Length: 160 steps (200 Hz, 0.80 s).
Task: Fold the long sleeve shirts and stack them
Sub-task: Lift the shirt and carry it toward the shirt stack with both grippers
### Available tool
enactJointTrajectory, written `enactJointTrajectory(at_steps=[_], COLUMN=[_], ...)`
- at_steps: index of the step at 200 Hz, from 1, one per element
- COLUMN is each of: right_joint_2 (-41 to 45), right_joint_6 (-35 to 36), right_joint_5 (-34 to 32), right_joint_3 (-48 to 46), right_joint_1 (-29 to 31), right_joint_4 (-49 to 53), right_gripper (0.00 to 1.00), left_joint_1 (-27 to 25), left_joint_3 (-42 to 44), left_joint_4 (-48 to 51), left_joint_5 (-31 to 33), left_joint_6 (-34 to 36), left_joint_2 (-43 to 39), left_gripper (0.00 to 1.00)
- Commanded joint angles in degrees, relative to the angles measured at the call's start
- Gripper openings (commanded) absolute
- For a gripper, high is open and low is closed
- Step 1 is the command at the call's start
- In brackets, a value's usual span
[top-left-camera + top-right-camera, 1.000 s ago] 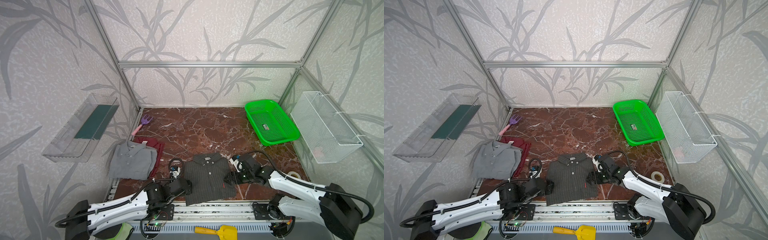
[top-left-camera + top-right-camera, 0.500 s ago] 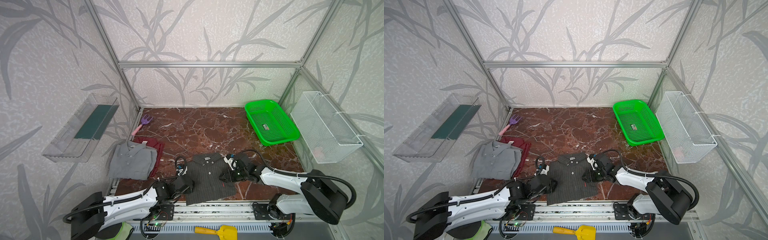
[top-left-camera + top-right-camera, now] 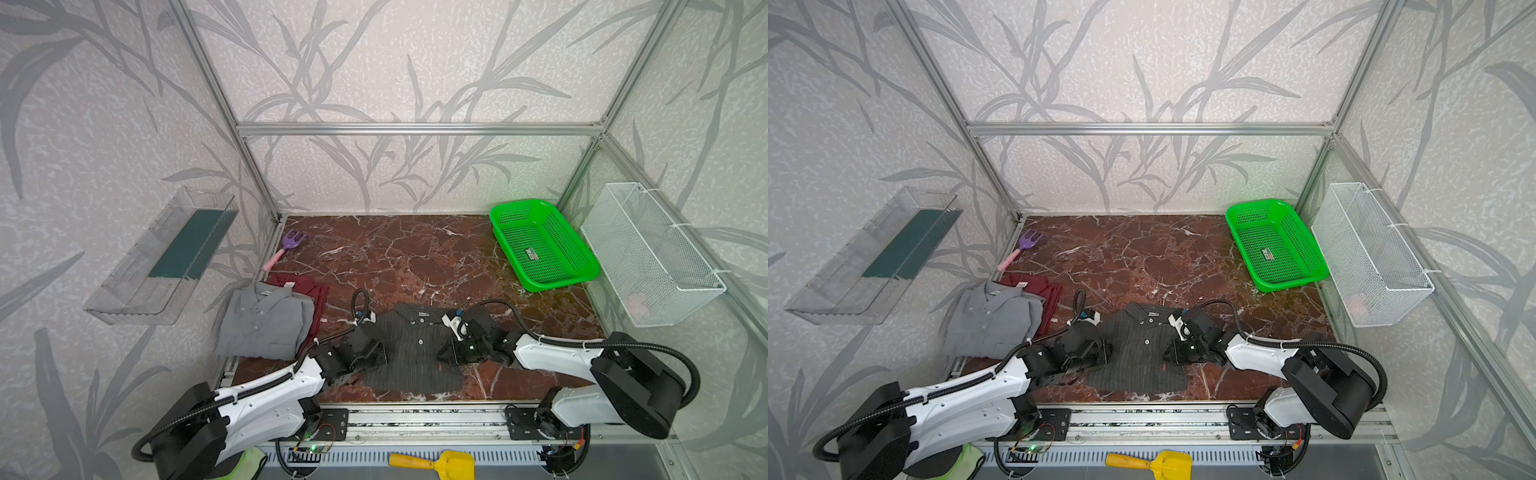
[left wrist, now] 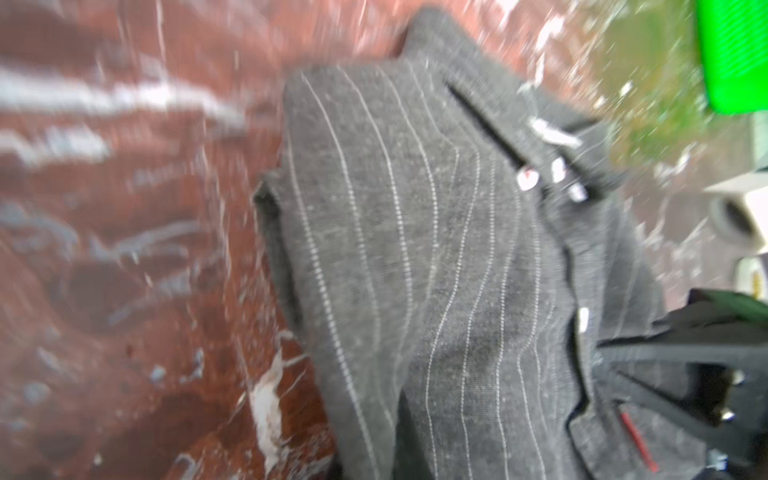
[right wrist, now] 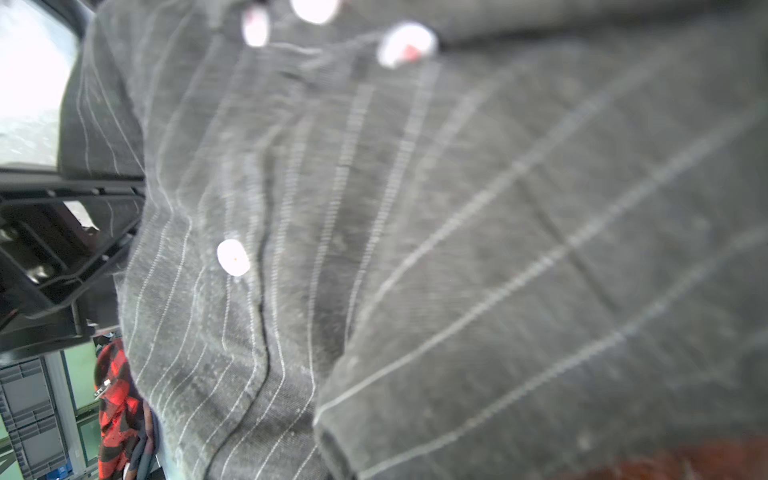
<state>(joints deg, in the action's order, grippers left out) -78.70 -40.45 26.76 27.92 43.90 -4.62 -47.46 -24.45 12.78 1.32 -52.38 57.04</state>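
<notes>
Marble table [image 3: 415, 257]: pinstriped shirt [image 3: 415, 361] spread at front; left fingers [image 3: 377, 360] and right fingers [image 3: 449, 355] pinched shut on its two side edges.

You can see the fingers of the left end effector [image 3: 371, 356] and the right end effector [image 3: 455, 352]; they are black against the pinstriped shirt [image 3: 409, 353]. The red shirt [image 3: 309, 286] lies mostly under the grey shirt [image 3: 266, 324]. Both wrist views are blurred. The label in the green basket [image 3: 505, 216] is too small to read.

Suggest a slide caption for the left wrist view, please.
Dark charcoal pinstriped buttoned shirt bunched on red-brown marble tabletop, green plastic basket beyond.
</notes>
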Motion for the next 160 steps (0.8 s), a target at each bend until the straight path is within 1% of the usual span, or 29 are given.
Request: enactJointTrajectory(at_steps=[1, 12, 34, 54, 76, 91, 105, 116, 120, 131, 149, 152, 160], right_joint_2=[2.91, 2.68, 0.45, -2.65, -7.78, -11.74, -15.83, -18.68, -21.00, -24.62, -30.42, -31.37, -33.88], right_joint_6=[0.44, 0.59, 0.90, 0.55, -0.31, -0.94, -0.78, -1.01, -1.05, -0.96, -0.69, -0.69, -0.82], right_joint_5=[-0.91, -1.36, -0.88, -1.15, -1.28, -2.03, -3.43, -4.50, -4.82, -6.66, -8.25, -8.62, -8.88], right_joint_3=[5.30, 7.91, 14.12, 19.69, 26.01, 30.78, 36.04, 39.95, 41.44, 45.46, 52.21, 53.29, 56.02], right_joint_1=[0.57, 0.57, 0.87, 1.91, 3.87, 6.06, 8.55, 10.30, 11.03, 12.73, 14.37, 15.99, 16.99], right_joint_4=[0.14, 0.23, 0.37, -0.54, -2.16, -3.30, -3.52, -4.13, -4.27, -4.36, -4.78, -4.87, -5.29], right_gripper=[0.00, 0.00, 0.00, 0.00, 0.00, 0.00, 0.00, 0.00, 0.00, 0.00, 0.00, 0.00, 0.00], left_joint_1=[2.24, 3.58, 7.87, 12.36, 20.03, 26.83, 32.91, 37.05, 38.58, 43.02, 48.26, 49.16, 51.39], left_joint_3=[-7.01, -10.03, -15.16, -20.38, -26.06, -28.50, -29.94, -30.97, -31.34, -32.00, -31.40, -31.10, -30.20], left_joint_4=[3.50, 6.24, 12.24, 19.31, 26.66, 30.18, 31.74, 32.50, 32.83, 32.88, 30.89, 30.27, 28.80], left_joint_5=[-0.99, -0.80, -1.93, -0.54, 0.58, 0.78, 0.91, 2.38, 2.77, 1.95, 4.13, 4.40, 4.99], left_joint_6=[5.36, 7.38, 10.71, 15.00, 20.08, 22.57, 24.22, 25.53, 25.66, 25.59, 25.77, 25.90, 26.10], left_joint_2=[-1.44, -1.62, -2.22, -3.84, -4.73, -4.65, -4.11, -3.22, -2.93, -2.63, -3.47, -3.58, -4.02], left_gripper=[0.00, 0.00, 0.00, 0.00, 0.00, 0.00, 0.00, 0.00, 0.00, 0.00, 0.00, 0.00, 0.00])
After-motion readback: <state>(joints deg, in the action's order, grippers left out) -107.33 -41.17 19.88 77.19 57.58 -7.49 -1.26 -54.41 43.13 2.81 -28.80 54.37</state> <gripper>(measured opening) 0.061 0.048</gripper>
